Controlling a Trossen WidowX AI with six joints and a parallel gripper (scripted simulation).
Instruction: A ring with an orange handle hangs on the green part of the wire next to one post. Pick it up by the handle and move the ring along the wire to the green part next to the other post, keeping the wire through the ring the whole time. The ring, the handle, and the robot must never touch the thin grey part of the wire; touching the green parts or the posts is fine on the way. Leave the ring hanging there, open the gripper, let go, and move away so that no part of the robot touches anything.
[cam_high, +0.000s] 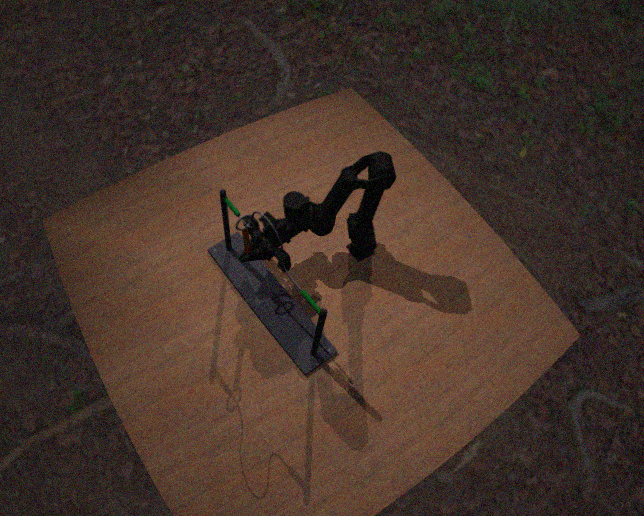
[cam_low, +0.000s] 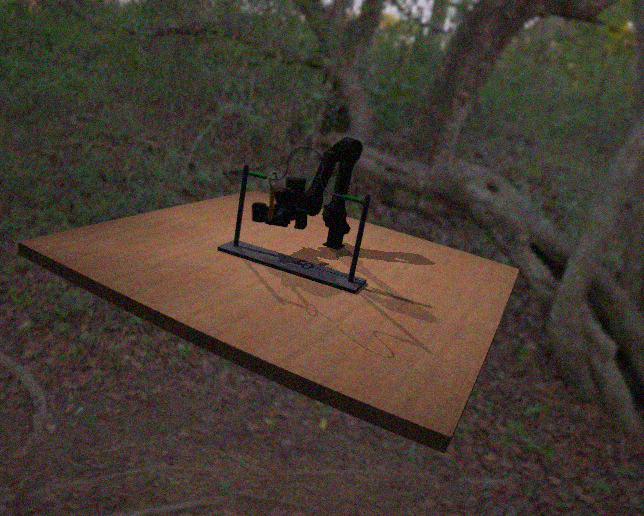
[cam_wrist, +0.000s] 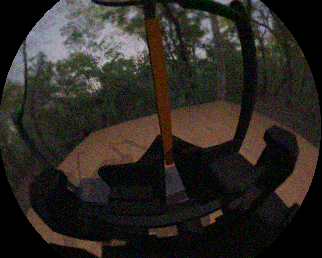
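The gripper (cam_high: 247, 248) (cam_low: 272, 210) (cam_wrist: 168, 159) is shut on the orange handle (cam_high: 246, 240) (cam_low: 271, 198) (cam_wrist: 159, 80), which stands roughly upright. The ring at its top is small in the top and exterior views and sits around the wire just beyond the inner end of the left green part (cam_high: 231, 206) (cam_low: 258, 175). The left post (cam_high: 225, 223) (cam_low: 241, 206) stands beyond that green part. The other green part (cam_high: 310, 301) (cam_low: 352, 198) is by the right post (cam_high: 319, 333) (cam_low: 359, 239). Whether the ring touches the grey wire cannot be told.
The grey wire (cam_low: 288, 158) arches up between the green parts, close to the gripper and wrist in the top view. A dark base plate (cam_high: 301, 361) (cam_low: 231, 248) carries both posts on the wooden table (cam_high: 134, 322) (cam_low: 188, 301). The arm reaches in from behind the wire.
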